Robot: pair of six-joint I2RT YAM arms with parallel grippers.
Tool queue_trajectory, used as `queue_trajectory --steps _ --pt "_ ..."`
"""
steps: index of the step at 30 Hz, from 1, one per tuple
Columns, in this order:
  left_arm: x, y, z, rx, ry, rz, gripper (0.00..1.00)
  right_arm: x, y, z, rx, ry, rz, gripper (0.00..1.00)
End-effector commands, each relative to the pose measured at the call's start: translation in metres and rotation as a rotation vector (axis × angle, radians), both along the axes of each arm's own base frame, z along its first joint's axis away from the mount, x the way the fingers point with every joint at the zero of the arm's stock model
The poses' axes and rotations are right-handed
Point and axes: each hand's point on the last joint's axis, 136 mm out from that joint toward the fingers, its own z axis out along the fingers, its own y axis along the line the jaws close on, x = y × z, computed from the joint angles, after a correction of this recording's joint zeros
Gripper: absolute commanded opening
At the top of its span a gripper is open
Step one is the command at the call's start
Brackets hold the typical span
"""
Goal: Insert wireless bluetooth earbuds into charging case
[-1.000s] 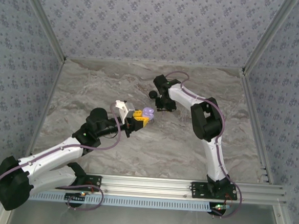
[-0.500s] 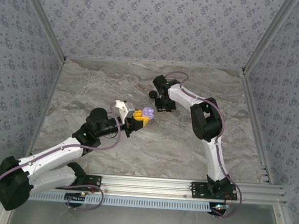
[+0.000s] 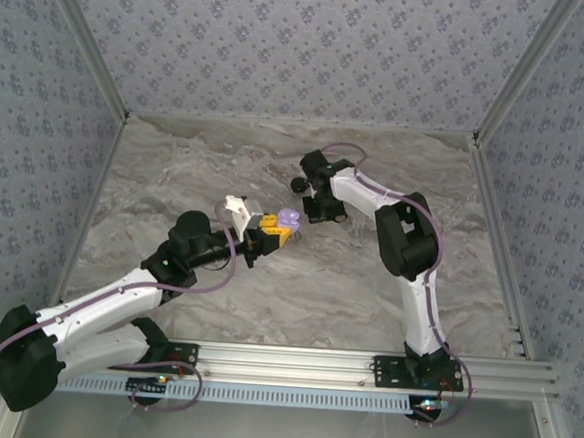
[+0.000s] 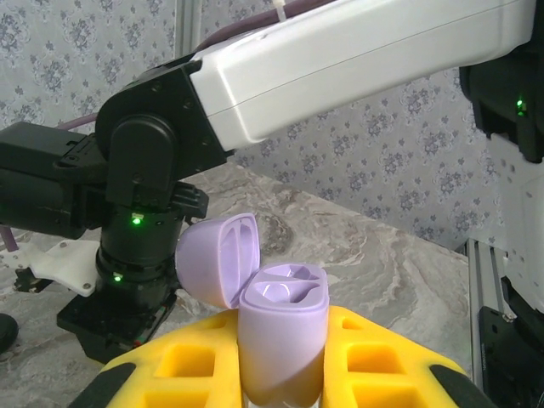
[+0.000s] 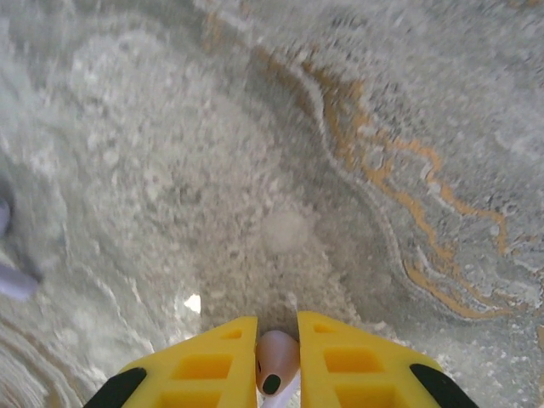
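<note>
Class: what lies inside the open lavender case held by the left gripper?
The charging case shows two moulded wells, both apparently empty; their bottoms are hidden by the rim.

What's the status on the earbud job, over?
Left gripper shut on lavender charging case, lid open, wells empty. Right gripper shut on pale earbud, low over table, beside case. Nothing seen between them.
</note>
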Motion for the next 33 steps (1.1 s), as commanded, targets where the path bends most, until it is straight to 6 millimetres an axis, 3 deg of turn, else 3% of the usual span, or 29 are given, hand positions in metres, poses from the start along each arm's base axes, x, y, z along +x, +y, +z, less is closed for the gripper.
queue_trajectory --steps 1,8,17,33 --pt "-0.002 0.002 0.003 -0.015 0.003 0.008 0.10 -0.011 -0.003 0.014 0.012 -0.002 0.138 0.16" --pt "-0.001 0.002 0.003 -0.013 0.003 0.009 0.10 -0.024 -0.011 0.004 -0.027 0.054 0.214 0.17" --pt "-0.001 0.001 0.002 -0.012 0.008 0.009 0.10 -0.030 -0.011 -0.003 -0.037 0.073 0.159 0.30" --pt "0.000 0.001 0.000 -0.011 0.015 0.011 0.11 -0.030 -0.017 -0.020 -0.075 0.104 0.071 0.25"
